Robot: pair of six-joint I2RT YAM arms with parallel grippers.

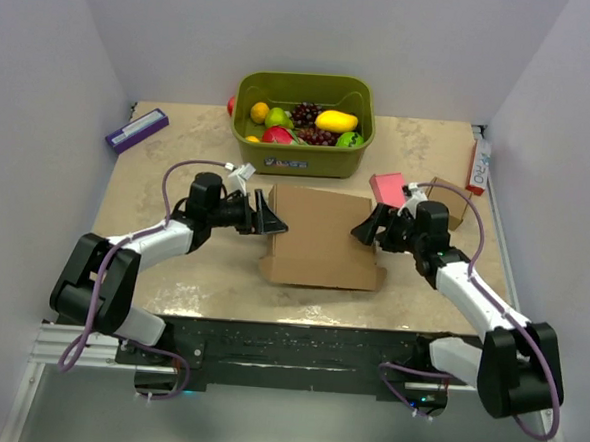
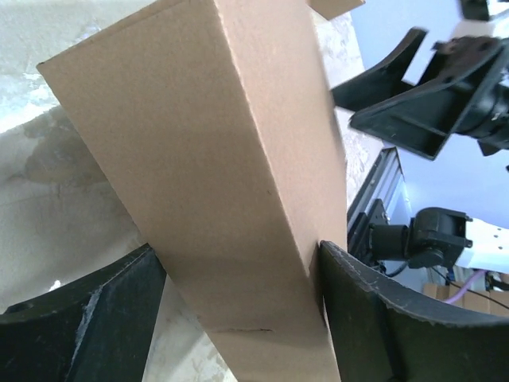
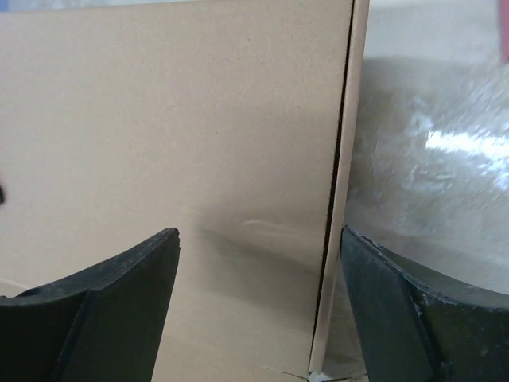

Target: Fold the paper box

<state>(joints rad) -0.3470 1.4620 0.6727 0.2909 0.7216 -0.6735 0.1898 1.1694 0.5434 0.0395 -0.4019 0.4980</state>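
1. I take the paper box (image 1: 322, 238) as my landmark; it lies in the middle of the surface (image 1: 420, 149).
2. Directly behind it stands a tub (image 1: 319, 157) with fruit (image 1: 336, 120) inside.
3. Behind-right, near it, is a flat block (image 1: 387, 189), then a small box (image 1: 448, 202). A carton (image 1: 478, 164) lies farther right.
4. Well behind-left lies a slim packet (image 1: 137, 129).
5. My left fingers (image 2: 79, 326) straddle its left end, and my right fingers (image 3: 87, 318) face its right end.

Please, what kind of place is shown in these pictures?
Most likely a robot laboratory test cell, not a home: plain white walls close in a table, a left arm and a right arm are bolted at its near edge, and a green bin holds fruit, probably toys.
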